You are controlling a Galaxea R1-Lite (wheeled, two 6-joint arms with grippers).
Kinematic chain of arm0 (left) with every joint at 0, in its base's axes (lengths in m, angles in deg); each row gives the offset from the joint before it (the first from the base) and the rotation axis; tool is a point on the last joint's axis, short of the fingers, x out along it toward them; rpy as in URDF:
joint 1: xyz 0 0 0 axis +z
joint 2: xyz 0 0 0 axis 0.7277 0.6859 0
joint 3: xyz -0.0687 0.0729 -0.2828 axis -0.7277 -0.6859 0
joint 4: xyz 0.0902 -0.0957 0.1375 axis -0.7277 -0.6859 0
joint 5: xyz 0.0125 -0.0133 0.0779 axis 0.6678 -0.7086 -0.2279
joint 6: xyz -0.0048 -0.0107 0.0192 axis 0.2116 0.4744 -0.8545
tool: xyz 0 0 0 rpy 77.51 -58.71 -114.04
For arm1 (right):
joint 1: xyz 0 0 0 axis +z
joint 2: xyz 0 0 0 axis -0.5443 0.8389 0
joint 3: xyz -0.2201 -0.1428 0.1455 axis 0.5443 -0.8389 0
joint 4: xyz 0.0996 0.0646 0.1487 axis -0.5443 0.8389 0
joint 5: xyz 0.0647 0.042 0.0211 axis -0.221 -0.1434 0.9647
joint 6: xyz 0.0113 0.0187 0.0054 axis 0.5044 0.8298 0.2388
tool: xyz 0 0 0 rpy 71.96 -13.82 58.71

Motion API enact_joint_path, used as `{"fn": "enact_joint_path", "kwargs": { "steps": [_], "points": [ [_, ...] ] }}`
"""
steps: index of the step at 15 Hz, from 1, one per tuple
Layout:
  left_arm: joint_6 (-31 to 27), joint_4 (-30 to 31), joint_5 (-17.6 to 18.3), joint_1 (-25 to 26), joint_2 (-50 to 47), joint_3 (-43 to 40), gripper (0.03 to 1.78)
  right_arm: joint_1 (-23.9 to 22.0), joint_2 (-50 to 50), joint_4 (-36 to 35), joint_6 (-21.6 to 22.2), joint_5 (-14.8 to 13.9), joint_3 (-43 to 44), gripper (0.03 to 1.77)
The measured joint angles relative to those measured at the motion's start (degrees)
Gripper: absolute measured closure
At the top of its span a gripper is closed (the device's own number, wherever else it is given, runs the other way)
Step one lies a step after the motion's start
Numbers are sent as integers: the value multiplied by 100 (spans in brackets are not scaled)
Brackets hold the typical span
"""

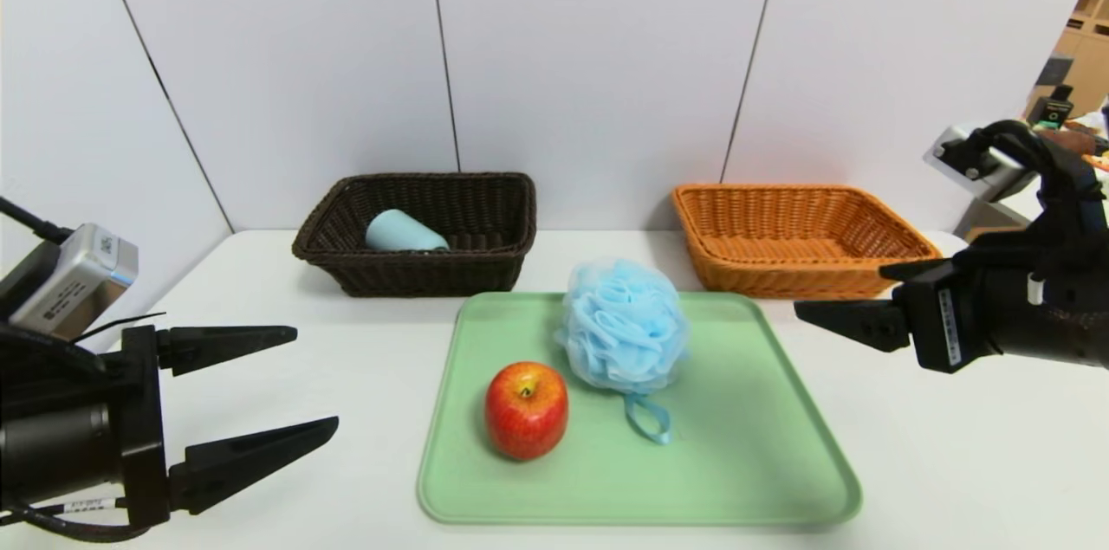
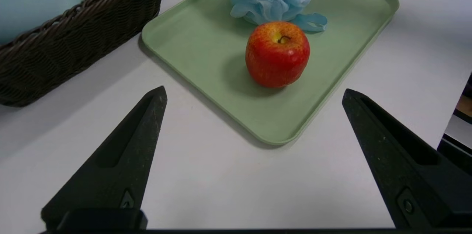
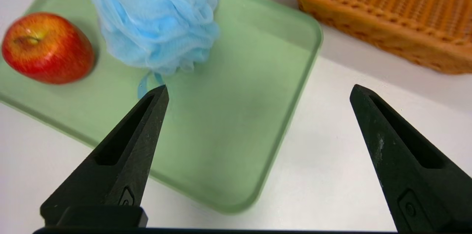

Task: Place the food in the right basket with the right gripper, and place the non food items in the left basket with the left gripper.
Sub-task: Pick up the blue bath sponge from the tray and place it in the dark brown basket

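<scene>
A red apple (image 1: 526,409) (image 2: 277,54) (image 3: 48,48) stands on the green tray (image 1: 745,446), with the light-blue bath puff (image 1: 624,325) (image 3: 156,20) just behind it. The blue-grey cup (image 1: 403,232) (image 2: 33,13) lies on its side in the dark brown left basket (image 1: 416,268). The orange-tan right basket (image 1: 793,268) (image 3: 387,16) holds nothing. My left gripper (image 1: 315,377) (image 2: 253,90) hovers open left of the tray, pointing at the apple. My right gripper (image 1: 840,290) (image 3: 259,87) hovers open over the tray's right edge, in front of the orange basket.
Both baskets stand at the back of the white table against a white panelled wall. Bare tabletop lies on either side of the tray (image 2: 206,53) (image 3: 228,123). The tray's right half is bare.
</scene>
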Motion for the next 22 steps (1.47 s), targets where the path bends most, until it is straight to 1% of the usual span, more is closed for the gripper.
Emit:
{"fn": "enact_joint_path", "kwargs": {
  "steps": [4, 8, 10, 12, 13, 14, 16, 19, 22],
  "points": [
    [-6, -22, -12, -749, 697, 859, 12, 37, -194, -56, -22, 34, -555, 11],
    [-34, -13, -59, -1488, 1751, 2004, 12, 76, -183, -61, -22, 32, -669, 11],
    [-39, -2, -260, -1793, 2356, 2508, 12, 76, -135, -59, -12, 21, -700, 11],
    [-28, 9, -651, -2089, 2949, 2931, 12, 59, -105, -67, -11, 17, -714, 11],
    [-13, 15, -813, -2204, 3200, 3123, 12, 48, -88, -72, -12, 17, -719, 11],
    [2, 15, -896, -2306, 3445, 3318, 12, 34, -66, -78, -9, 17, -719, 11],
    [9, -9, -946, -2444, 3814, 3600, 12, 17, -6, -76, 7, 17, -719, 11],
    [13, -5, -1158, -2604, 4225, 3900, 12, 0, 80, -138, 16, 15, -722, 11],
    [7, 6, -1189, -2759, 4498, 4112, 12, -29, 140, -133, 13, 15, -723, 11]
  ]
}}
